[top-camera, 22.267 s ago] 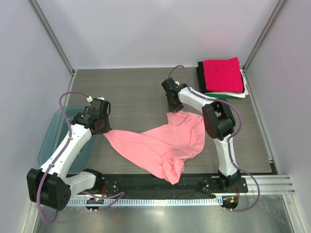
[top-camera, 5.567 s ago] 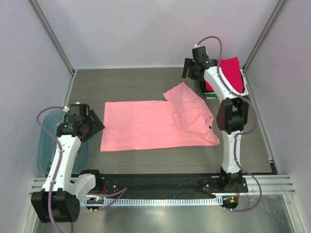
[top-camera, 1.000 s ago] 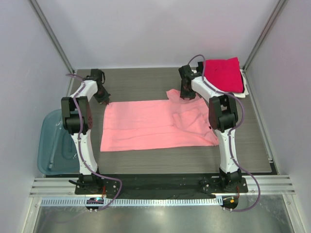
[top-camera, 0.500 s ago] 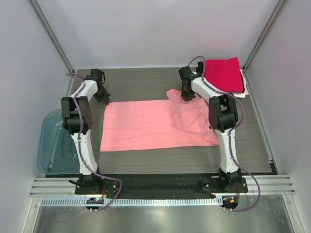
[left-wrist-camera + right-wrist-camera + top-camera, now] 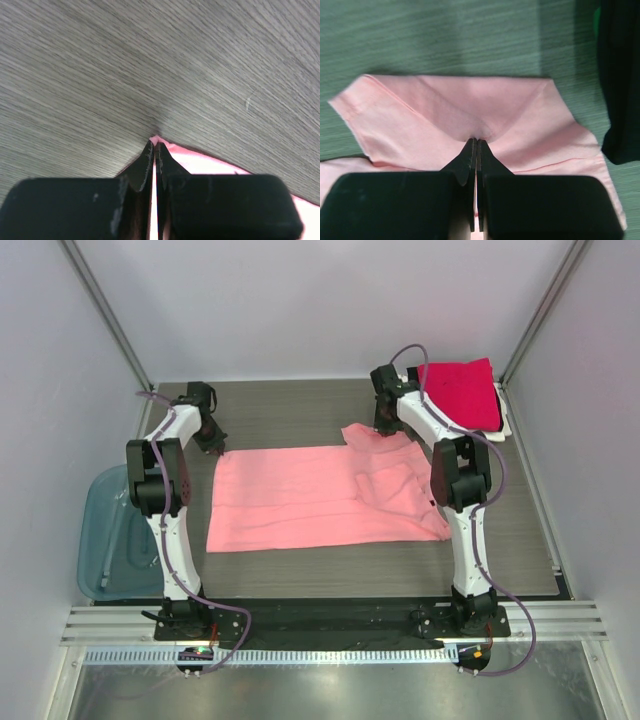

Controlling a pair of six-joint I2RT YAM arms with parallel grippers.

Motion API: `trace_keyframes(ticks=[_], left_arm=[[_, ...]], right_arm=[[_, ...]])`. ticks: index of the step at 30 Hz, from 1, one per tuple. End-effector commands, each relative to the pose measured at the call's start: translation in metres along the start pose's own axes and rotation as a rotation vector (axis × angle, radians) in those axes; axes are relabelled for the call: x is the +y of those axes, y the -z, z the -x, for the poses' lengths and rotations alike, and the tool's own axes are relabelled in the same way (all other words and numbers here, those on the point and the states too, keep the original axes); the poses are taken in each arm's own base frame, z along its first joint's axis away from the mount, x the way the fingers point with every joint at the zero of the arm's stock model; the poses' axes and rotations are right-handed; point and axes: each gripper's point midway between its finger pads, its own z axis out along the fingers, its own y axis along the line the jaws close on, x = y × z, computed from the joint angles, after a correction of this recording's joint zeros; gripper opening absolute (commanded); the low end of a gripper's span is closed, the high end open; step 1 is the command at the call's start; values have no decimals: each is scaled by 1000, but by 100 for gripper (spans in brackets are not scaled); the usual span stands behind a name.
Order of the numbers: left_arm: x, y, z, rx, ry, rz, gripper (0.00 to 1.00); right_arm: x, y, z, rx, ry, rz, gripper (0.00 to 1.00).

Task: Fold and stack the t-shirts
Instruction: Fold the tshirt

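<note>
The salmon-pink t-shirt [image 5: 320, 498] lay flat mid-frame. The left gripper [image 5: 214, 447] was clamped on its upper-left corner, the right gripper [image 5: 382, 430] pinched tight on its upper-right sleeve (cloth puckering at the tips). A folded magenta-red t-shirt [image 5: 460, 390] topped the upper-right stack.

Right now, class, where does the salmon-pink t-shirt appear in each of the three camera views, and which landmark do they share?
Top external: the pink t-shirt lies spread flat in the centre.
Left wrist: only its corner shows, low and right of centre, at the left hand.
Right wrist: its sleeve fills the middle, puckered at the right hand.
Shared landmark: the grey wood-grain tabletop.
</note>
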Motion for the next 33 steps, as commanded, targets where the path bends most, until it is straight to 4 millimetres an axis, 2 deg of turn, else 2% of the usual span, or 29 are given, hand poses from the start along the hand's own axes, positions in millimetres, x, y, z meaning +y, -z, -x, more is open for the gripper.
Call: trace_keyframes(ticks=[1,4,7,11,16,18,19,21,23,24,26,33], left_arm=[[4,10,5,-21,-25,17,0],[4,17,5,-39,-17,9,0],[3,20,6,-41,-9,1,0],[-5,35,13,-56,-3,-39,0],[-8,57,16,-78,2,-70,0],[-7,67,13,-85,-2,-79,0],[-5,69,12,-87,-1,-79,0],[0,77,7,-91,-3,-76,0],[3,81,3,-96,-2,-81,0],[4,83,0,-97,-1,-85,0],[10,88,-8,-97,-1,-89,0],[25,104,-31,-105,-3,-96,0]], right_arm=[[0,39,41,-101,-7,29,1],[-2,57,57,-140,-10,43,1],[-2,70,64,-161,-5,55,1],[-5,88,72,-189,-9,62,1],[-17,109,69,-201,-17,61,1],[-21,125,71,-224,-24,67,1],[-24,123,63,-210,-20,60,1],[-29,140,64,-235,-28,71,1],[-35,143,52,-222,-27,66,1],[-37,156,53,-248,-35,76,1],[-43,154,38,-226,-32,70,1],[-62,178,4,-244,-39,82,1]])
